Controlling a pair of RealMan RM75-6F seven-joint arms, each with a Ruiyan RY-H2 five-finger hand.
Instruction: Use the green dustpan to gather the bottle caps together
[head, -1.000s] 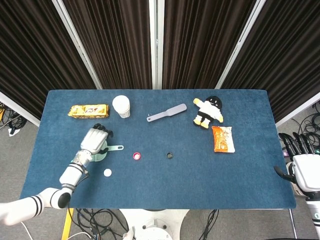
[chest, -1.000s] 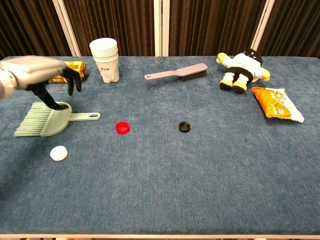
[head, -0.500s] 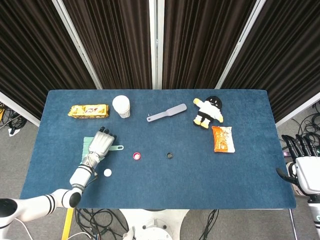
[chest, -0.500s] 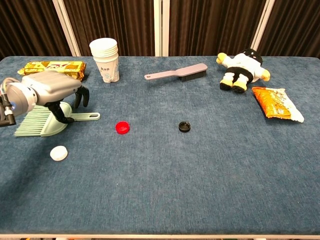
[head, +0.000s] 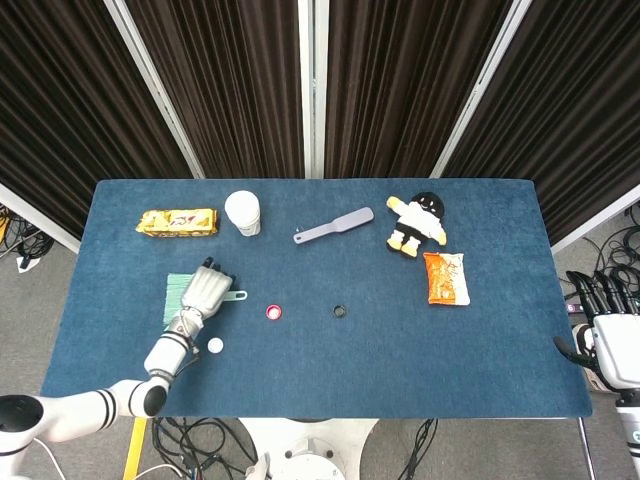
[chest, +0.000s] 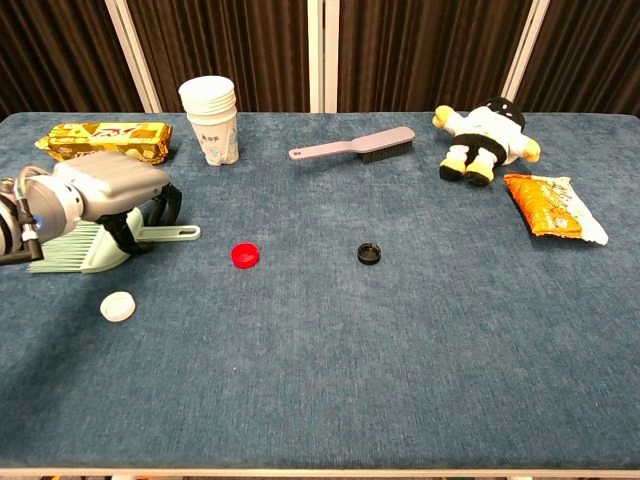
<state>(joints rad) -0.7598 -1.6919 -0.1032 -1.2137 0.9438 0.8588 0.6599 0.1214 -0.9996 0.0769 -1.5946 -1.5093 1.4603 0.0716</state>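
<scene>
The green dustpan (chest: 98, 248) with pale bristles lies flat at the table's left, its handle (chest: 172, 233) pointing right; in the head view the dustpan (head: 176, 295) shows beside the hand. My left hand (chest: 105, 193) (head: 204, 291) sits low over the pan, fingers hanging down around the handle's root; whether they clasp it is hidden. A white cap (chest: 117, 306) (head: 215, 345) lies just in front of the pan. The red cap (chest: 244, 255) (head: 274, 312) and the black cap (chest: 369, 253) (head: 340, 311) lie mid-table. My right hand (head: 610, 335) hangs off the table's right edge, fingers apart, empty.
Along the back of the blue table stand a stack of paper cups (chest: 210, 120), a yellow snack bar (chest: 105, 140), a grey brush (chest: 352, 147) and a plush toy (chest: 485, 130). An orange snack bag (chest: 552, 205) lies at the right.
My left hand has come down and forward from above the dustpan's back onto the pan, by the handle. The dustpan and the caps have not moved.
</scene>
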